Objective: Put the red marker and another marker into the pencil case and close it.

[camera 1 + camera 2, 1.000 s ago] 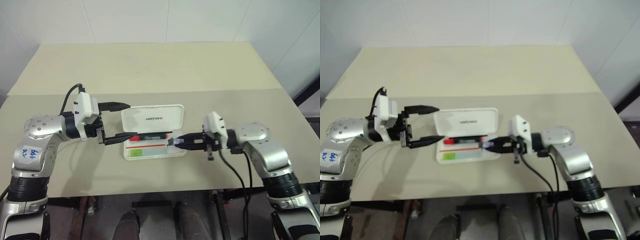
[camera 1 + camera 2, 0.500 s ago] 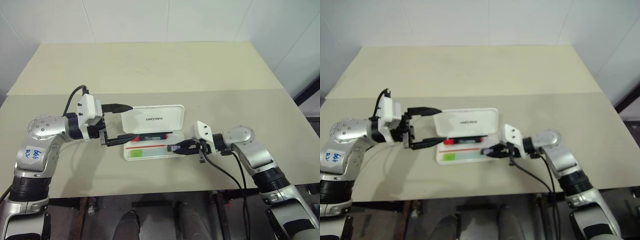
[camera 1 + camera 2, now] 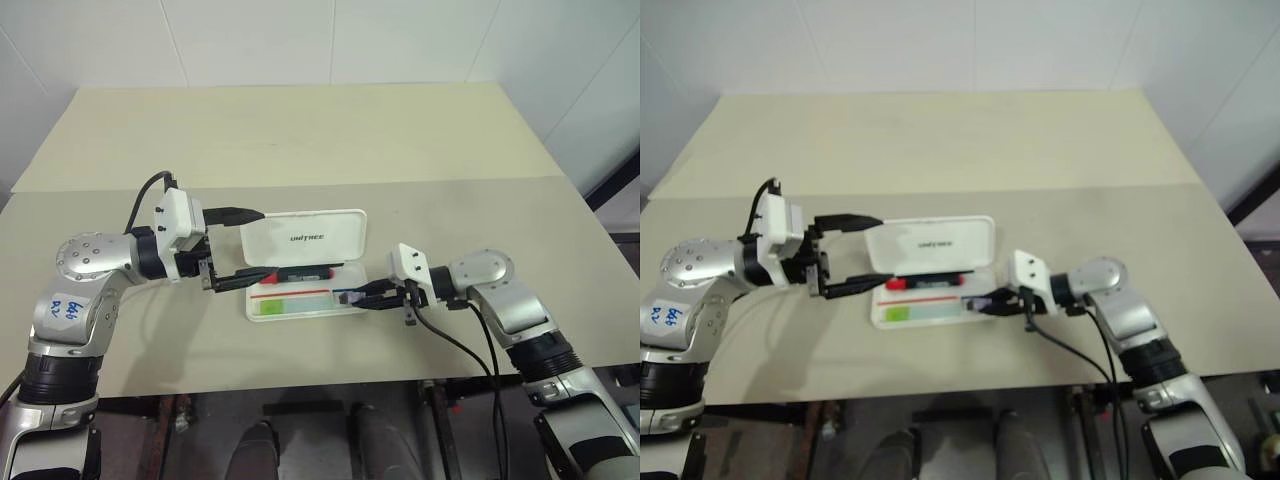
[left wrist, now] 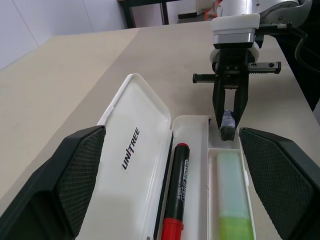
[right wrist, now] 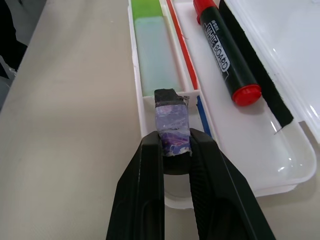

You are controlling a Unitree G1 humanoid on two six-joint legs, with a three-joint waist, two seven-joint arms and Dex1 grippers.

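Observation:
The white pencil case (image 3: 352, 307) lies open on the table, its lid (image 3: 305, 238) printed "UNITREE" folded back. In the tray lie the red marker (image 3: 298, 272), black with a red cap, and a flat pale-teal and light-green strip (image 3: 290, 303), side by side. My right gripper (image 3: 345, 297) is shut on a small grey-purple nub (image 5: 171, 120) and holds it over the case's right end. At the left end my left gripper (image 3: 266, 243) stands open, one finger by the lid and one by the tray, holding nothing.
The beige table (image 3: 300, 150) stretches wide behind the case, with a seam across its middle. White walls stand behind it. The table's front edge (image 3: 320, 375) runs close below the case.
My right gripper has sunk a little with the nub and come closer over the case's right end. The left gripper and the case's contents have not moved.

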